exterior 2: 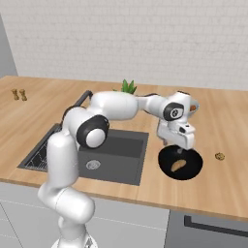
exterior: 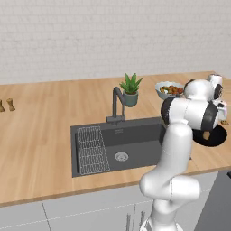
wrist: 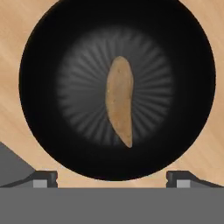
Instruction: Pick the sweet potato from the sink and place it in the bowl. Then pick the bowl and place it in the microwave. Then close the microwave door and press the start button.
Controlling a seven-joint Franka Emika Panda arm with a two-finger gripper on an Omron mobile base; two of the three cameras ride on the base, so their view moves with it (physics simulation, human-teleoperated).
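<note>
Orange-brown, the sweet potato [wrist: 120, 100] lies loose at the centre of the black bowl [wrist: 43, 78] on the worktop [exterior 2: 227, 189], lower right of the right base view, because the fingers [wrist: 41, 178] above stand spread wide and empty.

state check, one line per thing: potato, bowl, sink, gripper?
sweet potato: lying loose in the bowl, not gripped
bowl: upright on the counter right of the sink, holding the sweet potato
sink: nothing in the basin, wire rack at its left end
gripper: open, above the bowl
</note>
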